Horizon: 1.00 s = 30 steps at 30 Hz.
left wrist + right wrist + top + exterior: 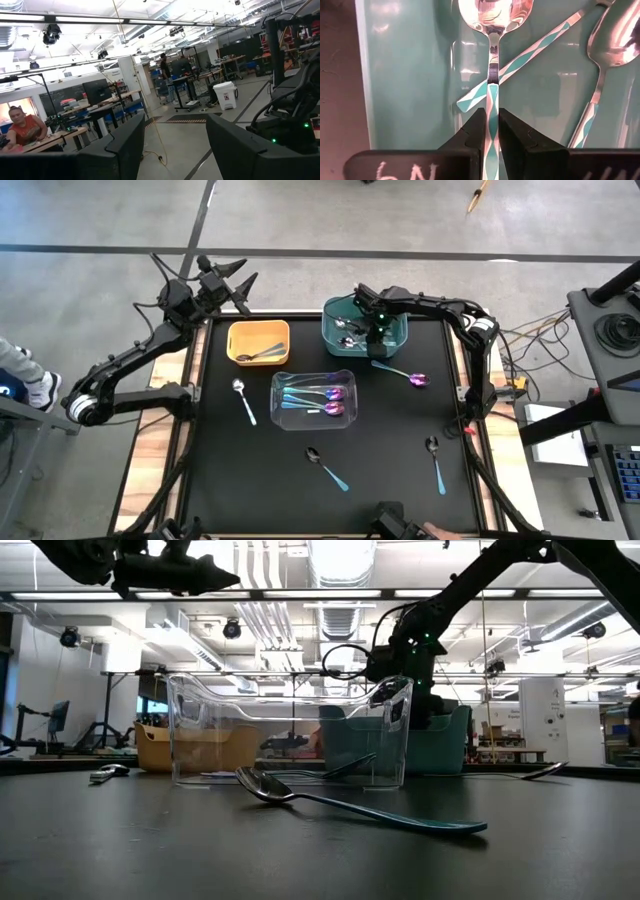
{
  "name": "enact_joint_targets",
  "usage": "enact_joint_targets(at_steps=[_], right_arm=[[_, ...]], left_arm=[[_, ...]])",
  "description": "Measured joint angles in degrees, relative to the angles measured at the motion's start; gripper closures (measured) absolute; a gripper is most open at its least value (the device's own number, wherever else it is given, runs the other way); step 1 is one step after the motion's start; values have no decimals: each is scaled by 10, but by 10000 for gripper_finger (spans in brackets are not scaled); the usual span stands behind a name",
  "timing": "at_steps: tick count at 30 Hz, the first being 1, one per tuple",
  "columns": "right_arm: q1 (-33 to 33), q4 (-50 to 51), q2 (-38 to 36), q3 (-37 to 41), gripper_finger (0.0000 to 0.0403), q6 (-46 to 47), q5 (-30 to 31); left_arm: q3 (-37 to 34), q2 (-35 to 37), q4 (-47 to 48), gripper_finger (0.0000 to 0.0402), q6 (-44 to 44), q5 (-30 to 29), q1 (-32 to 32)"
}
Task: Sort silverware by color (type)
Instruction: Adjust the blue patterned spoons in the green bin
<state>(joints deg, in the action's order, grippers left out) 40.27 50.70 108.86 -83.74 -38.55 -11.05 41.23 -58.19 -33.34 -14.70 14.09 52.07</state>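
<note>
Right pincer (492, 131) pinches one silver spoon (492, 60) over two others

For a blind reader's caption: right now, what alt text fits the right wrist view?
The right gripper is shut on the handle of a silver spoon over the teal bin. Two more spoons lie in the bin.

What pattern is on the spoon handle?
Teal and white diamonds on the spoon handle, clearest in the right wrist view.
</note>
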Motion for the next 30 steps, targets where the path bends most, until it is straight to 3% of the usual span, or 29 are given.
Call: enact_joint_targets(at_steps=[16, 30], right_arm=[[0, -22, 0, -9, 291, 23, 5], [-6, -145, -1, -31, 304, 339, 6]], left_arm=[[0, 0, 0, 207, 0, 0, 0], [0, 0, 0, 207, 0, 0, 0]])
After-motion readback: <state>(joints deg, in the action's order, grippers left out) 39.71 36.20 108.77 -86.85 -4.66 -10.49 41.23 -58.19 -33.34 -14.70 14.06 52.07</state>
